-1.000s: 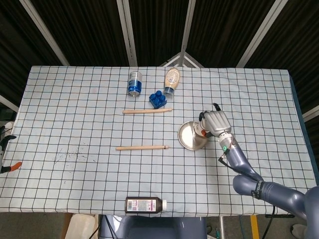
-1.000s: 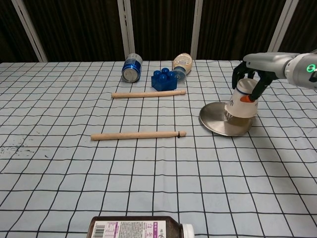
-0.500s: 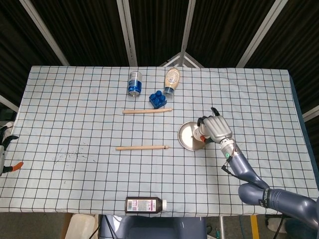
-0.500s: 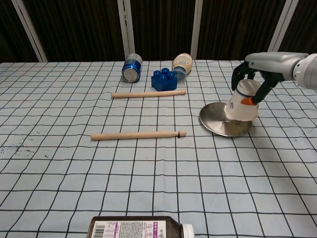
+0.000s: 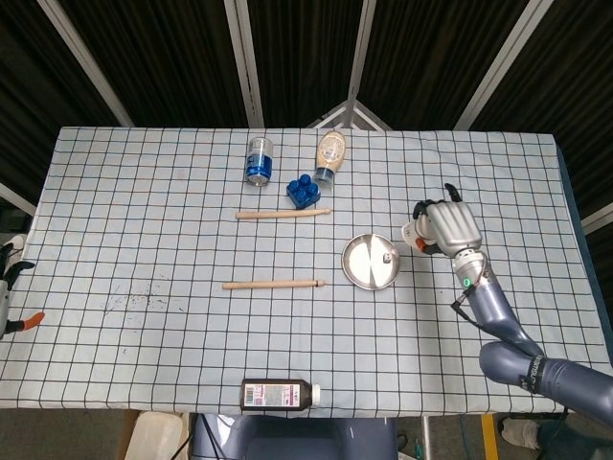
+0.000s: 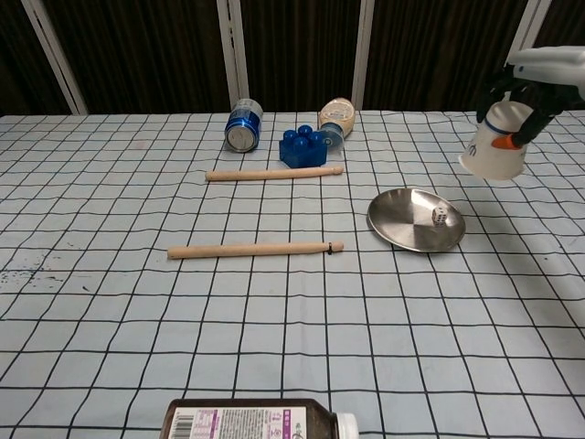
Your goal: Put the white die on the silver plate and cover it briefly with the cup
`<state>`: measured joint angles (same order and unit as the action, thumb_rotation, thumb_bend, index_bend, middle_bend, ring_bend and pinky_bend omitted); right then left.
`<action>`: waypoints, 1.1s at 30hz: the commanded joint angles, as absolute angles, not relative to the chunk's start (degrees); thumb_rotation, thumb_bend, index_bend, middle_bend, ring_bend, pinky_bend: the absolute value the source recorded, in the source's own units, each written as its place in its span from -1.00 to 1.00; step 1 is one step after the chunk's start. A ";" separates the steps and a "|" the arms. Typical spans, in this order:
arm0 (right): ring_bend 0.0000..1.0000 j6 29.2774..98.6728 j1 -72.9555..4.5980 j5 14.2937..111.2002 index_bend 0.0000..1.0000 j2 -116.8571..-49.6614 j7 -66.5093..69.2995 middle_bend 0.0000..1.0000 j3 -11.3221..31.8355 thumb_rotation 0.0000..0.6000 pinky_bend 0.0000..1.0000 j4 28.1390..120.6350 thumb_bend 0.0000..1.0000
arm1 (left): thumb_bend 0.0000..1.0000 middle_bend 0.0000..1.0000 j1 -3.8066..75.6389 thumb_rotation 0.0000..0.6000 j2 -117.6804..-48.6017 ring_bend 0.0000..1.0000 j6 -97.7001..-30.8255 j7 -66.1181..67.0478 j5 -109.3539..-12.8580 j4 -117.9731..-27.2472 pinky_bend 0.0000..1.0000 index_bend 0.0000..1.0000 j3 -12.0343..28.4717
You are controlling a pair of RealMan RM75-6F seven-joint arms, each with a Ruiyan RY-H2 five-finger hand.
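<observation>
Right robot hand (image 6: 528,91): fingers wrapped round cup (image 6: 494,139), held inverted, raised above tabletop (image 6: 274,311), right of plate (image 6: 402,224). Left robot hand: at far left edge of head view. Die (image 6: 440,218): uncovered, resting on plate, right of centre. Cup: judged light, thin-walled, crushable; grip mid-wall, moderate force. Die: small, hard, may slide on smooth plate. Chest view shows cup mouth downward and height off tabletop; head view shows cup clear of plate sideways.

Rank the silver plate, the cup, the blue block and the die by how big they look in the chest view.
1. silver plate
2. cup, held by the right hand
3. blue block, not far behind the cup and farther back, so unsure
4. white die
</observation>
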<state>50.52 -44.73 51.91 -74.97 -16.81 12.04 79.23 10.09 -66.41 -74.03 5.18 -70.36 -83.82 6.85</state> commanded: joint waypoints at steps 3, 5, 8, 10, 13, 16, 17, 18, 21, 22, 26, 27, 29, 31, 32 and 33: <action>-0.18 47.74 -43.16 50.26 0.05 -74.73 -14.97 -0.10 10.67 1.00 -1.00 74.41 -0.17 | -0.56 -1.00 10.17 1.00 -66.65 -1.00 -74.00 5.91 -70.33 -83.94 -0.87 -0.50 6.73; -0.18 46.40 -42.85 50.53 0.05 -75.48 -13.89 -0.10 10.12 1.00 -1.00 72.10 -0.17 | -0.56 -1.00 10.19 1.00 -66.77 -1.00 -74.07 6.42 -70.35 -84.09 -0.87 -0.50 6.65; -0.19 45.15 -42.52 50.54 0.05 -76.23 -12.90 -0.10 9.63 1.00 -1.00 70.31 -0.17 | -0.56 -1.00 10.12 1.00 -66.82 -1.00 -74.27 6.71 -70.26 -84.20 -0.87 -0.50 6.67; -0.20 43.91 -42.24 50.82 0.05 -77.05 -11.94 -0.10 9.10 1.00 -1.00 68.83 -0.17 | -0.56 -1.00 10.03 1.00 -66.86 -1.00 -74.49 6.91 -70.06 -84.25 -0.87 -0.50 6.76; -0.20 42.75 -41.94 52.10 0.05 -78.25 -10.63 -0.10 8.46 1.00 -1.00 67.17 -0.17 | -0.56 -1.00 10.05 1.00 -66.96 -1.00 -74.53 7.23 -69.81 -84.25 -0.87 -0.50 6.85; -0.21 42.11 -41.81 53.49 0.05 -79.63 -9.23 -0.10 8.23 1.00 -1.00 65.46 -0.17 | -0.57 -1.00 10.16 1.00 -67.06 -1.00 -74.26 7.59 -69.74 -84.25 -0.87 -0.50 6.75; -0.21 41.94 -41.82 53.69 0.05 -79.87 -9.05 -0.10 8.18 1.00 -1.00 65.18 -0.17 | -0.57 -1.00 10.17 1.00 -67.07 -1.00 -74.25 7.62 -69.73 -84.24 -0.87 -0.50 6.75; -0.21 41.61 -41.84 54.06 0.05 -80.32 -8.72 -0.10 8.08 1.00 -1.00 64.60 -0.17 | -0.57 -1.00 10.20 1.00 -67.09 -1.00 -74.22 7.66 -69.70 -84.23 -0.87 -0.50 6.77; -0.27 40.82 -41.87 54.80 -0.06 -81.44 -7.87 -0.17 7.95 1.00 -1.00 62.87 -0.27 | -0.57 -1.00 10.18 1.00 -67.08 -1.00 -74.22 7.57 -69.40 -84.16 -0.87 -0.50 6.94; -0.29 40.66 -41.88 54.96 -0.14 -81.69 -7.67 -0.21 7.97 1.00 -1.00 62.33 -0.35 | -0.57 -1.00 10.16 1.00 -67.06 -1.00 -74.27 7.53 -69.34 -84.12 -0.87 -0.50 6.98; -0.55 40.49 -41.80 55.12 -0.63 -82.09 -7.43 -0.54 8.13 1.00 -1.00 60.91 -0.79 | -0.57 -1.00 10.16 1.00 -67.06 -1.00 -74.18 7.45 -69.20 -83.97 -0.87 -0.50 7.03; -0.60 40.54 -41.77 55.08 -0.71 -81.99 -7.42 -0.60 8.26 1.00 -1.00 60.79 -0.85 | -0.57 -1.00 10.19 1.00 -67.08 -1.00 -74.09 7.46 -69.17 -83.93 -0.87 -0.50 7.02; -0.63 40.99 -41.67 55.14 -0.79 -81.75 -7.28 -0.67 8.59 1.00 -1.00 60.90 -0.91 | -0.57 -1.00 10.26 1.00 -67.11 -1.00 -73.92 7.49 -69.13 -83.87 -0.87 -0.50 7.00; -0.64 41.90 -41.34 55.16 -0.86 -81.04 -6.69 -0.71 9.25 1.00 -1.00 61.87 -0.95 | -0.57 -1.00 10.31 1.00 -67.13 -1.00 -73.82 7.52 -69.09 -83.83 -0.87 -0.50 7.00; -0.66 42.13 -41.13 55.06 -0.91 -80.34 -6.67 -0.74 9.41 1.00 -1.00 62.72 -0.96 | -0.57 -1.00 10.32 1.00 -67.14 -1.00 -73.82 7.54 -69.08 -83.82 -0.87 -0.50 7.02; -0.69 42.15 -40.95 54.92 -0.96 -79.43 -7.09 -0.77 9.33 1.00 -1.00 63.80 -0.98 | -0.56 -1.00 10.33 1.00 -67.16 -1.00 -73.80 7.55 -69.07 -83.80 -0.87 -0.50 7.02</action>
